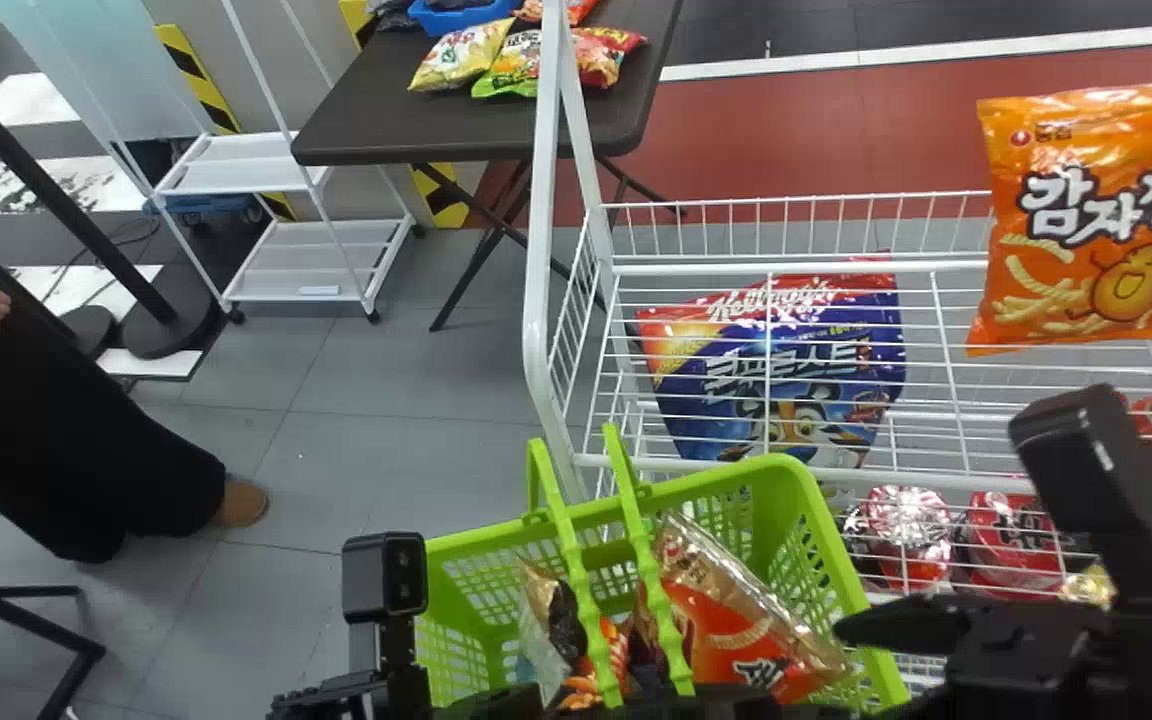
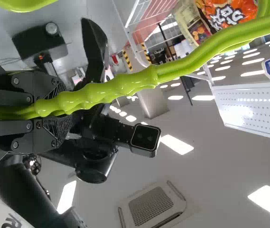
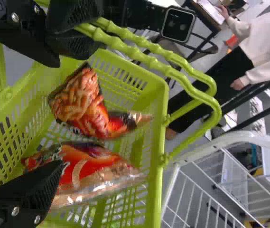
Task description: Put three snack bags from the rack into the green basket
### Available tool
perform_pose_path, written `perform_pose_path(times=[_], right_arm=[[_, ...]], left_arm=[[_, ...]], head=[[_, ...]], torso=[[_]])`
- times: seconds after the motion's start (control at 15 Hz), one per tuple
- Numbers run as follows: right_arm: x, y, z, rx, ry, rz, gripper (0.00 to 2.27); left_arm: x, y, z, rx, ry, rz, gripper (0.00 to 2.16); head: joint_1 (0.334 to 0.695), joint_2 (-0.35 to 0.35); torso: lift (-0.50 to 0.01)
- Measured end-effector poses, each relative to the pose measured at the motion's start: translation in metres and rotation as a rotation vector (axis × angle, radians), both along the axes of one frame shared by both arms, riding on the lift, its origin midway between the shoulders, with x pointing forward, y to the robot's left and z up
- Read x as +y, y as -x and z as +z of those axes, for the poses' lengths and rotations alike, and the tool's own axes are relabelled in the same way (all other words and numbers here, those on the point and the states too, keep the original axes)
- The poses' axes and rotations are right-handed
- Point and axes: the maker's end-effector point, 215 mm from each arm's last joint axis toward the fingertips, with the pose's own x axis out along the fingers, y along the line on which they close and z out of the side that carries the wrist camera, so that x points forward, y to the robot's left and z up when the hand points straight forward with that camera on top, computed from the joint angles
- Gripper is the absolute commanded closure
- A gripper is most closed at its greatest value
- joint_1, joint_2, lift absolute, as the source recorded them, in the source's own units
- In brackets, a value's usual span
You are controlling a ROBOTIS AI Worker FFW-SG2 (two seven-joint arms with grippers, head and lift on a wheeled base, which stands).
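Note:
In the head view my left gripper [image 1: 626, 704] is at the bottom edge, by the handles of the green basket [image 1: 816, 520]. The left wrist view has my left gripper [image 2: 54, 105] shut on the green handles [image 2: 125, 85]. Two snack bags lie inside: one dark and orange [image 1: 604, 665], one orange-red with a gold end [image 1: 736, 630]. My right gripper [image 1: 976, 615] is beside the basket's right side, in front of the rack [image 1: 736, 268]. With fingers apart and nothing between them, my right gripper [image 3: 54, 116] is over the basket in its wrist view. An orange bag [image 1: 1086, 215] stands high at the rack's right.
A large blue bag [image 1: 786, 370] leans in the rack's wire basket. Red packages [image 1: 1011, 530] lie lower in the rack. Behind are a dark table [image 1: 416, 135] with snack bags and a white shelf cart [image 1: 306, 260]. A person stands at the left.

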Motion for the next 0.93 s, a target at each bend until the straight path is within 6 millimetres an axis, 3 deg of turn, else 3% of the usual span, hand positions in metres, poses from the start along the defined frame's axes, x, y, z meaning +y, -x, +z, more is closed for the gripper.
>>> perform_pose_path(times=[0.27,0.33,0.6,0.67,0.93], right_arm=[[-0.047,-0.039,0.003,-0.037,0.034,-0.124,0.06],[-0.061,-0.05,0.003,-0.042,0.045,-0.158,0.06],[-0.133,-0.101,-0.018,-0.024,0.106,-0.339,0.05],[-0.152,-0.125,-0.023,-0.051,0.113,-0.4,0.05],[-0.201,-0.225,-0.015,-0.261,0.092,-0.58,0.04]], left_arm=[[0.002,0.0,0.001,-0.002,0.0,0.003,2.15],[0.002,-0.001,0.001,-0.003,0.0,0.004,2.15],[0.004,-0.001,0.001,-0.003,0.001,0.008,2.15],[0.004,-0.001,0.001,-0.003,0.002,0.008,2.15],[0.005,0.0,0.001,-0.001,0.003,0.01,2.15]], head=[[0.695,0.087],[0.695,0.026],[0.695,-0.097],[0.695,-0.152],[0.695,-0.207]], torso=[[0.0],[0.0],[0.0],[0.0],[0.0]])
